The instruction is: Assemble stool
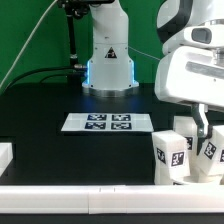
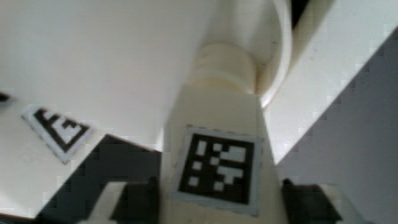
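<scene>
In the wrist view a white block leg with a black-and-white tag runs straight out from between my fingers. My gripper is shut on its near end. A broad white surface, apparently the round seat, lies behind the leg, with another tag at its edge. In the exterior view my gripper reaches down into a cluster of white tagged stool parts at the exterior view's right front. The held leg itself is in sight there, partly cut off by the picture's right edge.
The marker board lies flat mid-table. The robot base stands behind it. A white border rail runs along the front edge, and a white block sits at the exterior view's left edge.
</scene>
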You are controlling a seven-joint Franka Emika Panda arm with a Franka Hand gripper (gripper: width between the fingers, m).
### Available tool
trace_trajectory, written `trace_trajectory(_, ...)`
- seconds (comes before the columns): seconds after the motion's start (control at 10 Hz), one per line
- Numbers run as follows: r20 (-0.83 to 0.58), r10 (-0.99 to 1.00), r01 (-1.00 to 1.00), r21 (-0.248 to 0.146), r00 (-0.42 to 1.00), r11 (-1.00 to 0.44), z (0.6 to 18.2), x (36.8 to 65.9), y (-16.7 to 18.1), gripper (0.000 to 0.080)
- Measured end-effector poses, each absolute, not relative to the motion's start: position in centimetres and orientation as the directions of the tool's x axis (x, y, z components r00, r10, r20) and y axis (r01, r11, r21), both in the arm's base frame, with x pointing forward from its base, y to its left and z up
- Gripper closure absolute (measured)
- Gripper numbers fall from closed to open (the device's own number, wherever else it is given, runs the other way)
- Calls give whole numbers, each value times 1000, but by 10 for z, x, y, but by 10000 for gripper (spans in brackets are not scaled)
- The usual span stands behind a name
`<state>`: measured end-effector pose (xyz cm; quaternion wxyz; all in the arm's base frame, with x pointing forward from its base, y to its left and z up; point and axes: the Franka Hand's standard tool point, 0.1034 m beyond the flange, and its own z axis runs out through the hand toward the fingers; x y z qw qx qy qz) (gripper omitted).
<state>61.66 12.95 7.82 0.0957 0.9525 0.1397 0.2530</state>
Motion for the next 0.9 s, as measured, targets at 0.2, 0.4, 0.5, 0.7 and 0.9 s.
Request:
trace_trajectory(0.2,457,308,212,251,834,-945,78,617,129,225)
trace_trajectory(0.4,458,303,206,249,836,-946,79,617,128,162)
trace_trajectory(0.5,459,302,206,248,836,-947,79,617,128,153)
trace_trajectory(0.7,459,302,206,248,836,-947,79,617,128,153)
trace_trajectory(0.9,456,309,212,252,835,-944,81,619,127,151)
